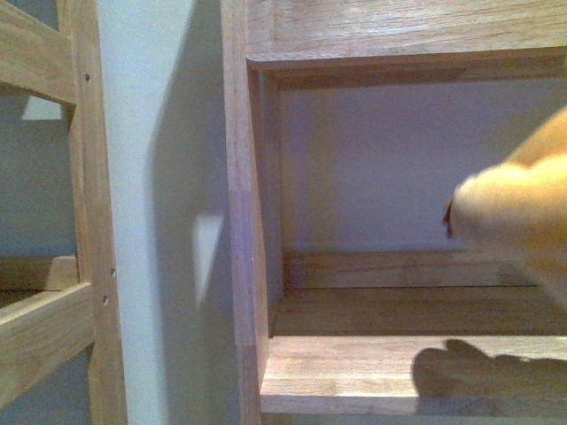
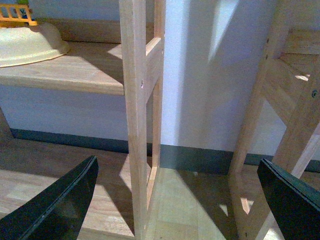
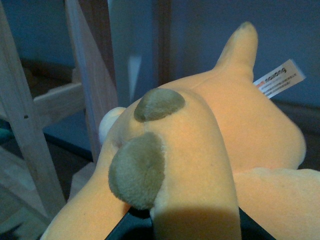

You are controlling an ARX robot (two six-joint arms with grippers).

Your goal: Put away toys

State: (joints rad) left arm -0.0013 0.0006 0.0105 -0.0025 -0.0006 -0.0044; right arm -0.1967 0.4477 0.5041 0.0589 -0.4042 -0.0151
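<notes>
Stock as you see it:

1. Plush toy (image 3: 210, 150): soft, yellow-orange, with two grey-brown patches (image 3: 137, 170) on one limb, a pointed tip and a printed white tag (image 3: 280, 80). It fills your right wrist view. In your front view it shows blurred at the right edge (image 1: 518, 208). It is raised clear of the lower shelf board (image 1: 337, 372) of the right-hand wooden shelf unit (image 1: 244, 221) and throws a shadow (image 1: 487, 376) on the front of that board.

2. Right fingers (image 3: 131, 225): mostly hidden. You see only dark slivers on either side of the patched limb, pinching the plush toy there.

3. Left fingers (image 2: 60, 205): two black blades, spread wide, nothing between them. Beyond the gap stands a wooden upright (image 2: 136, 125).

4. Cream basin (image 2: 30, 45): it rests on a wooden shelf (image 2: 75, 75) beside that upright, with an orange slatted piece (image 2: 15, 15) at its rim. What the piece is cannot be told.

5. Second wooden frame (image 1: 89, 221): at the left of your front view, apart from the shelf unit, with pale wall (image 1: 151, 177) between them.

6. Dark baseboard (image 2: 200, 160): it runs along the foot of the wall above a wooden floor (image 2: 185, 210).
</notes>
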